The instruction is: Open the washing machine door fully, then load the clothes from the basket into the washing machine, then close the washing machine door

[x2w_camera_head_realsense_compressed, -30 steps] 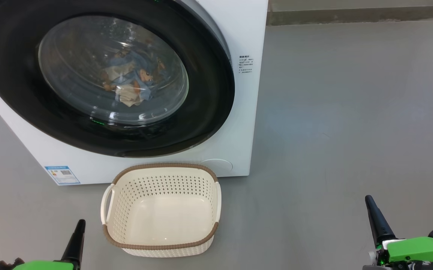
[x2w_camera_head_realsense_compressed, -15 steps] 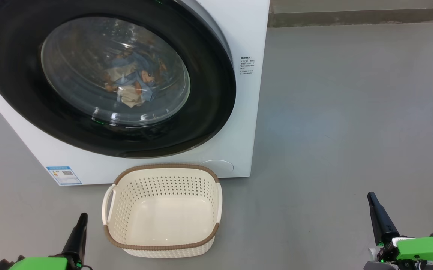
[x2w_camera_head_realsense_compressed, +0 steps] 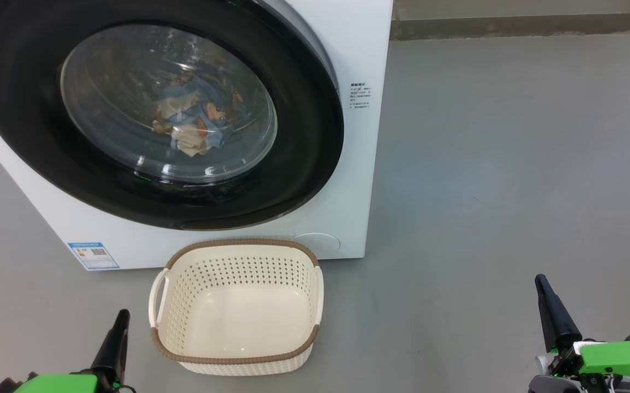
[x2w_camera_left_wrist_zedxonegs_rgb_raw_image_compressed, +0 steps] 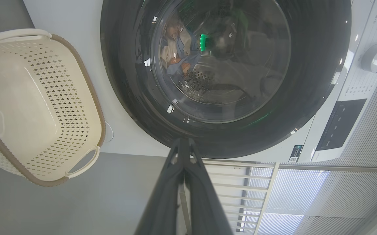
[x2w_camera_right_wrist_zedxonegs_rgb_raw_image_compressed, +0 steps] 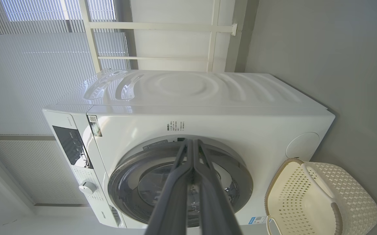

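Washing machine door [x2w_camera_head_realsense_compressed: 304,164] shut, clothes [x2w_camera_head_realsense_compressed: 195,117] inside; basket [x2w_camera_head_realsense_compressed: 238,359] on floor [x2w_camera_head_realsense_compressed: 484,191] just in front. Left gripper [x2w_camera_head_realsense_compressed: 123,315] & right gripper [x2w_camera_head_realsense_compressed: 539,280] both pinched together.

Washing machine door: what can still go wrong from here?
1. The round glossy black-rimmed door sits against the white front-loader, but latching isn't visible; it might spring open.
2. The empty cream perforated plastic basket stands close to the shut left gripper; an arm or base move could knock it.
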